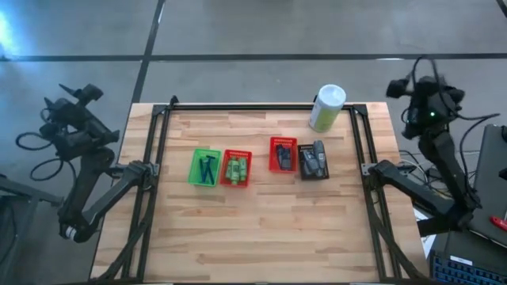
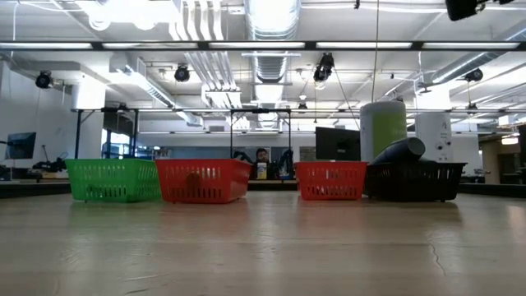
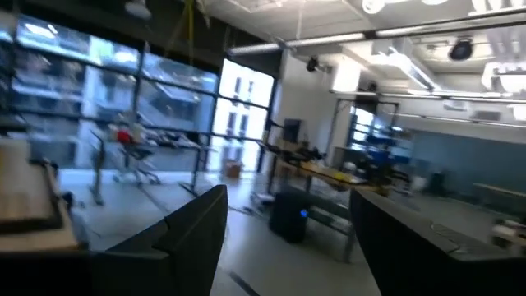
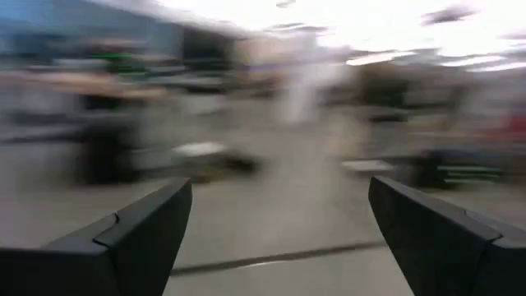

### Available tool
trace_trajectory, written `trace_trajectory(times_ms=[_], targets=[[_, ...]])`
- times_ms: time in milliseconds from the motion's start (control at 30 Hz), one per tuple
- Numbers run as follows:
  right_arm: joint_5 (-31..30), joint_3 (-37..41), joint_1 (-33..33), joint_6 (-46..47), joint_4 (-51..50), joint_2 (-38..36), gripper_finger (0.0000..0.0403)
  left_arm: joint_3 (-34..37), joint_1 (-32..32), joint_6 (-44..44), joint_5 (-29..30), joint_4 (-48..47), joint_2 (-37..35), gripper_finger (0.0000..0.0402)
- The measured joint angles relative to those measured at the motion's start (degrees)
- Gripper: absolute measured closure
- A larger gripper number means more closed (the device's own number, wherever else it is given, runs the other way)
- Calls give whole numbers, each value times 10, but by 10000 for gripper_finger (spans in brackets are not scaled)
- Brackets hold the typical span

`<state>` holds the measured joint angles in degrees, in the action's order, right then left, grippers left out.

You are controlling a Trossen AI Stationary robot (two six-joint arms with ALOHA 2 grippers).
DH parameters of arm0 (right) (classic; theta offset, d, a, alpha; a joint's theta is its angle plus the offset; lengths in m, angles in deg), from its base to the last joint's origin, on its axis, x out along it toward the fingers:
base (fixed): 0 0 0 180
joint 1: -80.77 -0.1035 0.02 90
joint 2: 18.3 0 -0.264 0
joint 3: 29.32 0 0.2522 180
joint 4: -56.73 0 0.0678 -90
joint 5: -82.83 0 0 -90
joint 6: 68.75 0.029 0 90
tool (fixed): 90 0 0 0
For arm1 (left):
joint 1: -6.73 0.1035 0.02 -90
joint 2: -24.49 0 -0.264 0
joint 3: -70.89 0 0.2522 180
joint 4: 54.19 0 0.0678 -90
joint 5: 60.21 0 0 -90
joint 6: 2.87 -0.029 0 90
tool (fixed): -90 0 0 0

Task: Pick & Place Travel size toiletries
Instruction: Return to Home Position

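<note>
wrist views: my left gripper (image 3: 288, 201) part open and right gripper (image 4: 279, 193) spread wide, both empty. high view puts them off the table (image 1: 261, 237), one past each side. i see the toiletries mid-table in a row: black sticks (image 1: 207, 169) in green basket (image 1: 193, 168), green bottles (image 1: 235, 169) in red basket (image 1: 235, 152), dark tubes (image 1: 283, 157) in second red basket (image 1: 283, 139), grey containers (image 1: 315, 161) in black basket (image 1: 314, 177).

An overhead camera looks straight down on the whole wooden table (image 1: 261, 233). A second sits at tabletop height, looking level across it at the same row of baskets (image 2: 203, 181) and the room behind. Both wrist cameras face outward into the room
</note>
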<state>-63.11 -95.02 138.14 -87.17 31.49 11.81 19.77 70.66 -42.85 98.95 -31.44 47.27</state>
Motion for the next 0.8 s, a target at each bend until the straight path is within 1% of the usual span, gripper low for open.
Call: trace_trajectory(times_ms=[33,67,100,133,167,233,333,400,500,633,700,733,767,800], targets=[[60,-16,-2,55,-69,-7,35,-5,0,31,-1,-30,-3,140],[143,-33,-3,102,-137,-12,35,-13,0,51,-1,-53,-6,140],[229,-44,-3,125,-183,-15,35,-21,0,63,-6,-66,-8,140],[296,-47,-3,123,-205,-20,35,-28,0,74,-8,-71,-10,140],[333,-46,-2,108,-215,-26,35,-33,0,83,-10,-73,-13,140],[348,-35,-1,106,-215,-44,35,-34,0,87,-26,-77,-17,140],[353,9,-1,160,-216,-94,35,-24,0,113,-53,-80,-26,140],[360,45,-1,171,-215,-141,35,-15,0,119,-52,-80,-29,140],[409,87,-1,209,-205,-209,35,-5,0,121,-53,-82,-30,140],[413,136,-2,242,-215,-300,35,-2,0,136,-52,-81,-32,140],[409,137,-2,256,-229,-299,35,-2,0,137,-53,-81,-32,140],[405,140,-2,257,-268,-291,35,-2,0,137,-53,-80,-33,140],[403,145,-2,252,-277,-279,35,-2,0,137,-53,-82,-34,140],[404,148,-2,247,-259,-268,35,-2,0,137,-56,-81,-34,140]])
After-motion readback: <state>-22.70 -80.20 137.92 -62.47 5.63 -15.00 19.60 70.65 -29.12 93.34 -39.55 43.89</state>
